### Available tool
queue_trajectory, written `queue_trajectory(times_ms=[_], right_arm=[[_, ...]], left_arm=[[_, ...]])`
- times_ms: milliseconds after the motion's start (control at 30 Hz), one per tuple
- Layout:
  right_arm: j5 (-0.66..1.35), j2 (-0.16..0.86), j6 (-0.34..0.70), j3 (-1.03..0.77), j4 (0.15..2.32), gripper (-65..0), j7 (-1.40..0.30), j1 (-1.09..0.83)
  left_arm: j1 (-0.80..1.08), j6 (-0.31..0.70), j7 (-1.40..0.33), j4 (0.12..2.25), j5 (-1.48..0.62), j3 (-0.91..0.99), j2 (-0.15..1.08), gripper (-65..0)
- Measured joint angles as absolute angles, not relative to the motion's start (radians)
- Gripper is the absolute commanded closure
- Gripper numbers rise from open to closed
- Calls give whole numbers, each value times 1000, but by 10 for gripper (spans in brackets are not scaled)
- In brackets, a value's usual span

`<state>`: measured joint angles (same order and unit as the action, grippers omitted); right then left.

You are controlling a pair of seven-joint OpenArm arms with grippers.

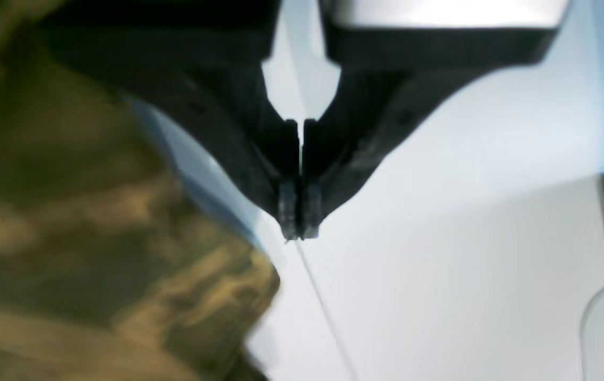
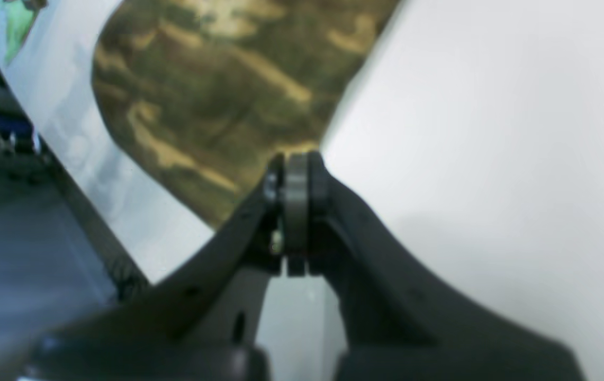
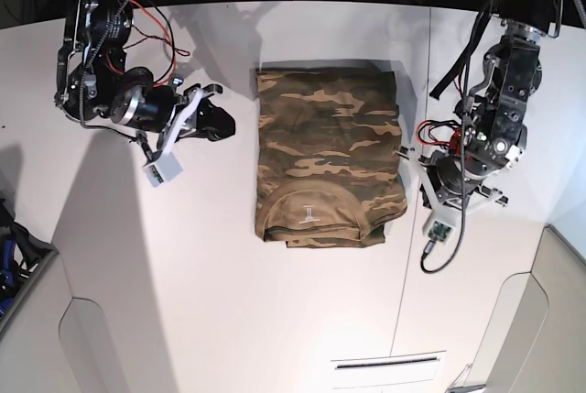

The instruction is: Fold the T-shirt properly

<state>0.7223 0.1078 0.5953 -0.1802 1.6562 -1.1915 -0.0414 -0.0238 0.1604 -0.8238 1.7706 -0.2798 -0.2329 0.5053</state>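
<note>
The camouflage T-shirt (image 3: 328,157) lies folded into a rectangle in the middle of the white table, its small neck label facing up near the front edge. In the base view my right gripper (image 3: 229,125) hovers left of the shirt, shut and empty, a short gap away from the cloth. My left gripper (image 3: 404,150) sits just off the shirt's right edge, also shut on nothing. The left wrist view shows the left gripper (image 1: 299,233) with its jaws pressed together beside the T-shirt (image 1: 95,238). In the right wrist view the right gripper (image 2: 295,161) points at the T-shirt (image 2: 217,95).
The white table (image 3: 183,274) has a thin seam (image 3: 412,228) running front to back under the left arm. Red and black cables (image 3: 444,132) hang by both arms. The table's edge (image 3: 64,256) drops to grey floor at the front left and front right.
</note>
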Motion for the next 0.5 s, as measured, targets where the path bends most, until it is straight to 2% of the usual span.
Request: queue_trajectory(times_ms=[133,300,500], right_arm=[[778,191,594,-182,1659,0,-1196,-83],[845,246,595,-180,1660,0,-1194,-183],[919,328,602,-179,1662,0,-1193,-325]], left_arm=[[108,138,-830,1867,-280,-217,540,0],[299,138,-846,1967,-279,-94,544,0],[532,186,-848,2106,-366,56,545,0]])
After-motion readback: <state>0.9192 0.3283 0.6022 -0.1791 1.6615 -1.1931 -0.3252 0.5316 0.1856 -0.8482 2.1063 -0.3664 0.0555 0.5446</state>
